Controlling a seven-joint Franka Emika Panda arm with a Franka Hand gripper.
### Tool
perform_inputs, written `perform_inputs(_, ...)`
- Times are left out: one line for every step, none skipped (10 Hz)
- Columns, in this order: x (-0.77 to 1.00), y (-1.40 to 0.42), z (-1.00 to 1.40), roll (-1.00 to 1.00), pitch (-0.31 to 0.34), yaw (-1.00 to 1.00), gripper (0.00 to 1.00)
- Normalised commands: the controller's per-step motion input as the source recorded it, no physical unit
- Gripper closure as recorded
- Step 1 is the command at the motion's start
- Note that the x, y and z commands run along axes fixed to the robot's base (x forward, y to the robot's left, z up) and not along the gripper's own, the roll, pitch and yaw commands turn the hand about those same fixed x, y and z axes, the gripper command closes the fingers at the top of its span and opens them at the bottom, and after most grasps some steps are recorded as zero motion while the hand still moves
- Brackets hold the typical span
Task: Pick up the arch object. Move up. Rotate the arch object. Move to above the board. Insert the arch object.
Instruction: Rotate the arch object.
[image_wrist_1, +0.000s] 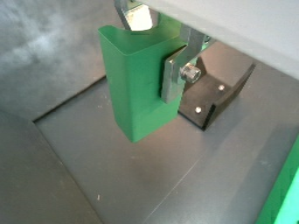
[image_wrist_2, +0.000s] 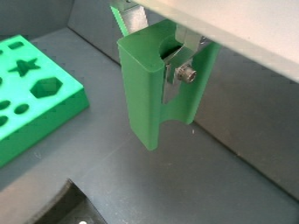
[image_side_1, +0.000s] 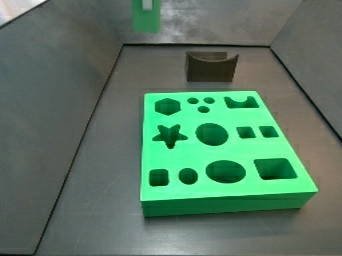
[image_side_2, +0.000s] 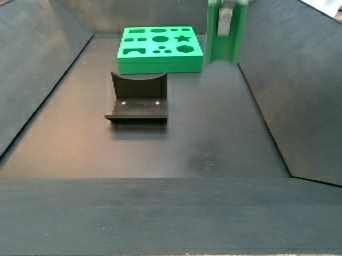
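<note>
The gripper (image_side_2: 227, 14) hangs high above the dark floor (image_side_2: 174, 150) with the arch object (image_side_2: 223, 36) pinched between its fingers, the block clear of everything below it. In a side view the piece (image_side_1: 146, 16) shows only as a small green strip at the upper left edge, cut off by the frame, with the fixture (image_side_1: 210, 66) to its right near the back wall and the board (image_side_1: 221, 150) lying flat on the floor in the middle, its star, hexagon, circles, ovals, squares and arch cut-outs all open. In a side view from the opposite end the fixture (image_side_2: 136, 97) stands nearest, the board (image_side_2: 162, 48) lies beyond it, and the held block hangs upright just to the right of the board's far corner, tall and narrow. The wrist views give what the side views cannot: in a wrist view the arch object (image_wrist_1: 136, 83) fills the middle, a silver finger (image_wrist_1: 176, 77) pressed flat against its side, with the fixture (image_wrist_1: 216, 94) on the floor underneath. In a wrist view the block (image_wrist_2: 152, 96) shows its curved notch along one edge, a finger (image_wrist_2: 179, 70) clamped inside that hollow, and a corner of the board (image_wrist_2: 38, 96) lies well off to one side, apart from the piece.
</note>
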Motion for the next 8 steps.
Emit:
perform_inputs(0.02,0.01,-1.0,-0.19,-0.06,-0.04,1.0)
perform_inputs(0.02,0.02,-1.0,-0.19,-0.062,-0.04,1.0)
perform_inputs(0.02,0.02,-1.0,-0.19,-0.062,-0.04,1.0)
perform_inputs(0.02,0.02,-1.0,-0.19,-0.062,-0.04,1.0)
perform_inputs(0.02,0.02,-1.0,-0.19,-0.065,-0.03,1.0)
perform_inputs(0.02,0.02,-0.9,-0.19,-0.069,-0.03,1.0)
perform_inputs(0.02,0.02,-0.8,-0.19,-0.071,-0.03,1.0)
perform_inputs(0.02,0.02,-0.58,-0.19,-0.072,-0.03,1.0)
